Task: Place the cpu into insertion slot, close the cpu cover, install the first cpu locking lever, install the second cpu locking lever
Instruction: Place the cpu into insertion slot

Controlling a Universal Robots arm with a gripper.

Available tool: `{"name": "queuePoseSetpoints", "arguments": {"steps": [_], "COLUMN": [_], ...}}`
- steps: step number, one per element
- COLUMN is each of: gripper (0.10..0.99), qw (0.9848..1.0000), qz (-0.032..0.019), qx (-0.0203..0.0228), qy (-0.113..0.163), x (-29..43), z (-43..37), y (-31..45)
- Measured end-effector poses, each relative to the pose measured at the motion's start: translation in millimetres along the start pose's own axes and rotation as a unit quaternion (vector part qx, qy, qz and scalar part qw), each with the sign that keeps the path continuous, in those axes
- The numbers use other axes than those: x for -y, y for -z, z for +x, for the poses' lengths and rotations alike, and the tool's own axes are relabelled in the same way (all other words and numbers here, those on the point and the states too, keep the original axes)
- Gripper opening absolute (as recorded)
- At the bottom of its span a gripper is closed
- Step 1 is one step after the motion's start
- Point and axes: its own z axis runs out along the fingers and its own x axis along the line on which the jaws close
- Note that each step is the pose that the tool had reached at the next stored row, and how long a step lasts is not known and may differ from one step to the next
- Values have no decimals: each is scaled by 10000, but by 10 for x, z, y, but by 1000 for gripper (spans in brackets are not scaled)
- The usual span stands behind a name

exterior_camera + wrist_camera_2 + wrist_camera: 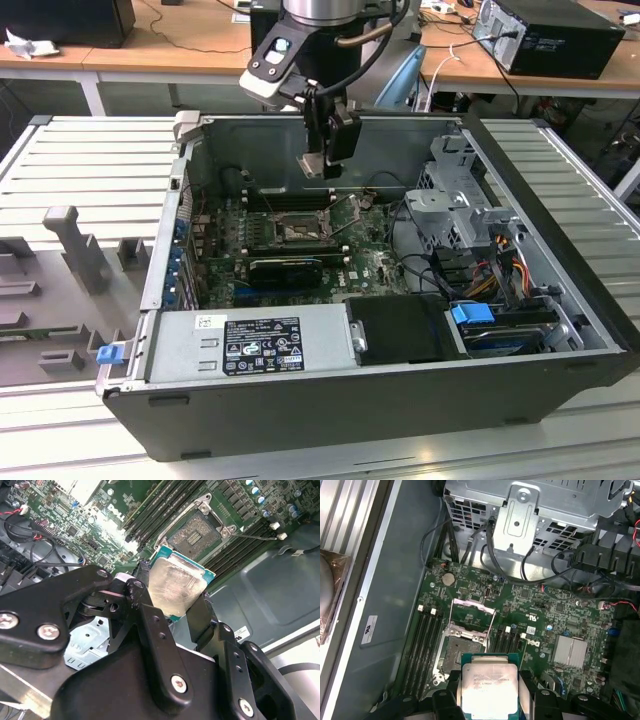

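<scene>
Tool (490, 700) clamped on cpu (489, 687); chip in air over open case (560, 300), not seated. Insertion slot (462, 655) bare beneath, apart from chip. Cpu cover (472, 614) flipped open. Locking levers (252, 536) unlatched. My read: placement under way; cover, both levers left.

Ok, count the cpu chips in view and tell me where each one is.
1. The cpu is clamped in the gripper, held above the motherboard near the insertion slot, whose pin field is bare. None seems hidden.
</scene>
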Motion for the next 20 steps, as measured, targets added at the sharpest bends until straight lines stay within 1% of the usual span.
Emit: {"name": "queuePoseSetpoints", "arguments": {"steps": [12,20], "gripper": [541,541], "qw": [10000,10000], "qz": [0,0], "qx": [0,0], "qy": [0,0], "x": [5,9], "z": [-1,-2], "y": [-51,-98]}}
